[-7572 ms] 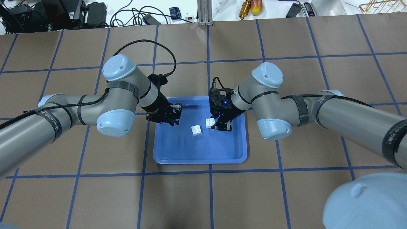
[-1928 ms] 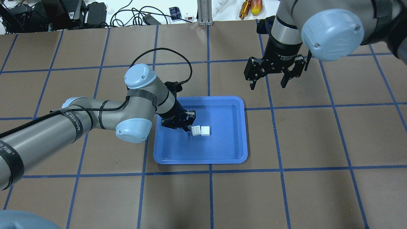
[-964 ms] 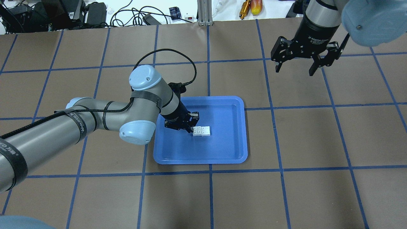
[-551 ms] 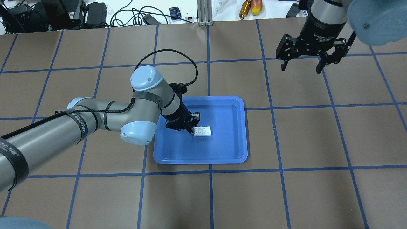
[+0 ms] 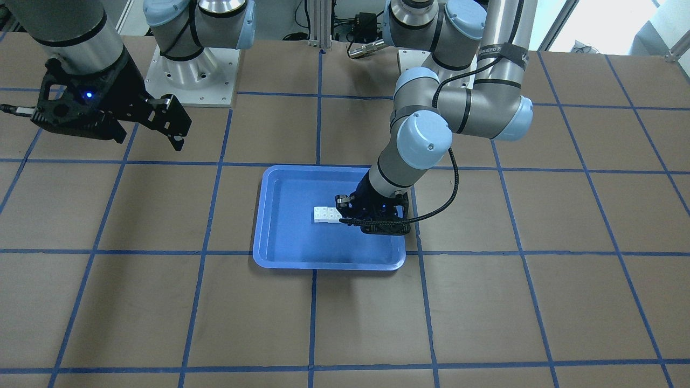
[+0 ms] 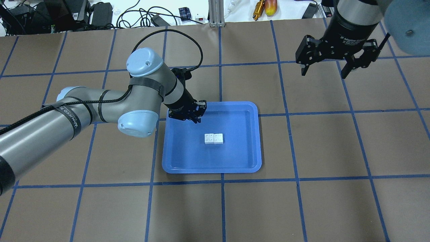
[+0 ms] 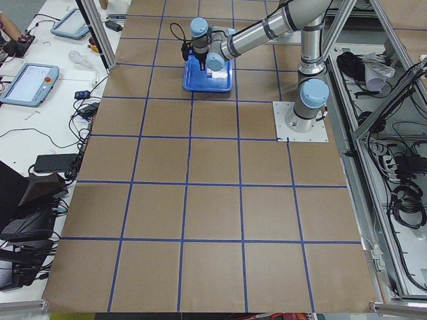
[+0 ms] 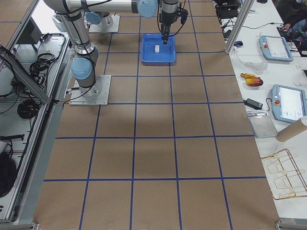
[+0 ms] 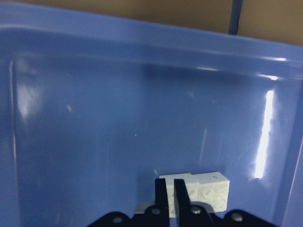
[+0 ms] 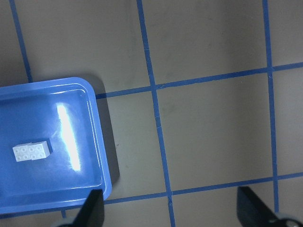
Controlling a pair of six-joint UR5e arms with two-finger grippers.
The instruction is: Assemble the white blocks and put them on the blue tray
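Two white blocks [image 6: 214, 138] lie side by side and touching, studs up, in the middle of the blue tray [image 6: 211, 169]. They also show in the front view [image 5: 327, 214], the left wrist view [image 9: 203, 187] and the right wrist view [image 10: 31, 151]. My left gripper [image 6: 194, 117] is nearly shut and empty. In the overhead view it hangs over the tray's far left part, apart from the blocks. In its wrist view the fingertips [image 9: 161, 189] are slightly apart just short of the blocks. My right gripper [image 6: 324, 72] is open and empty, high over the table to the tray's far right.
The tray [image 5: 323, 264] sits on brown paper with a blue tape grid. Cables, boxes and tools lie beyond the table's far edge [image 6: 215, 20]. The right wrist view shows the tray's corner [image 10: 102, 156] and bare paper beside it.
My left gripper has drawn back from the blocks toward the tray's far left corner; the blocks stayed put, side by side. My right gripper drifted slightly further right, still open.
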